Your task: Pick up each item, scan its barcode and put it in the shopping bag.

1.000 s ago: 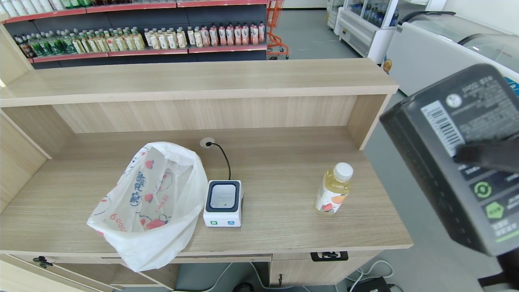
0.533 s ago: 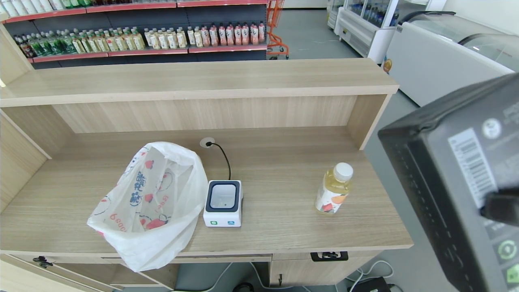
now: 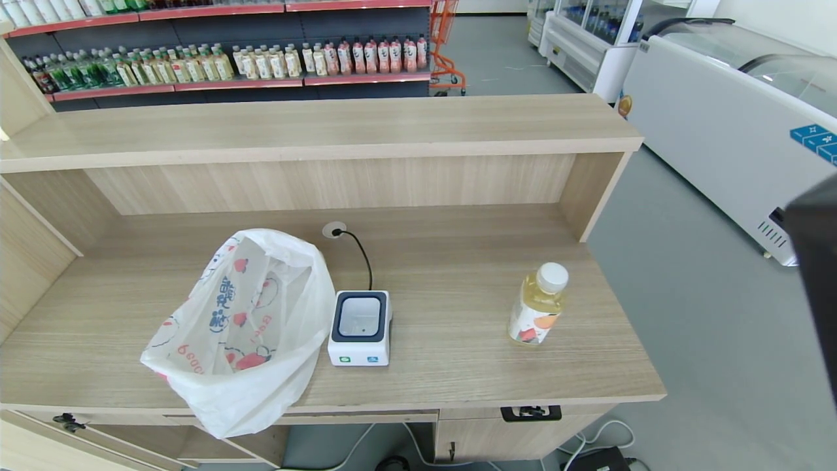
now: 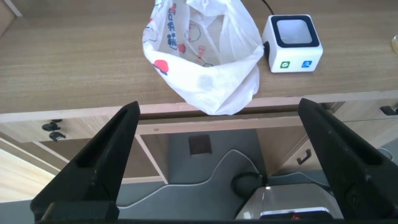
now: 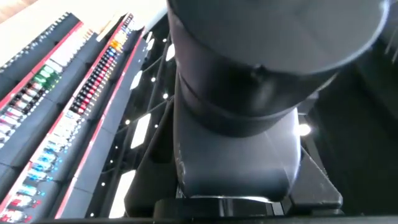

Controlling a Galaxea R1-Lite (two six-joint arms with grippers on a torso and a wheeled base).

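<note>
Left gripper (image 4: pixel 219 109) hangs in front of the counter (image 3: pixel 458 261), above the level of its top, with its two fingers spread wide apart. The right gripper is clamped on something. A dark, glossy object (image 5: pixel 236 124) sits close before that wrist's camera. In the head view a dark slab (image 3: pixel 817 281) shows at the far right, off the right end of the counter and above the floor.

On the counter, the shopping bag (image 3: pixel 242 327) stands near the front left. Its mouth is open and its lower part droops over the front edge. The scanner (image 3: pixel 361 327) sits just beside the bag, on its right, near the front edge, with its window facing up. A black cable (image 3: pixel 361 258) runs from the scanner back to a round hole (image 3: pixel 334 229) near the counter's rear. The bottle (image 3: pixel 539 304) stands upright toward the right end of the counter, well apart from the scanner. It has a white cap and holds a pale yellow drink.

Behind the counter's raised back ledge, shelves (image 3: pixel 229 62) carry rows of bottles.
</note>
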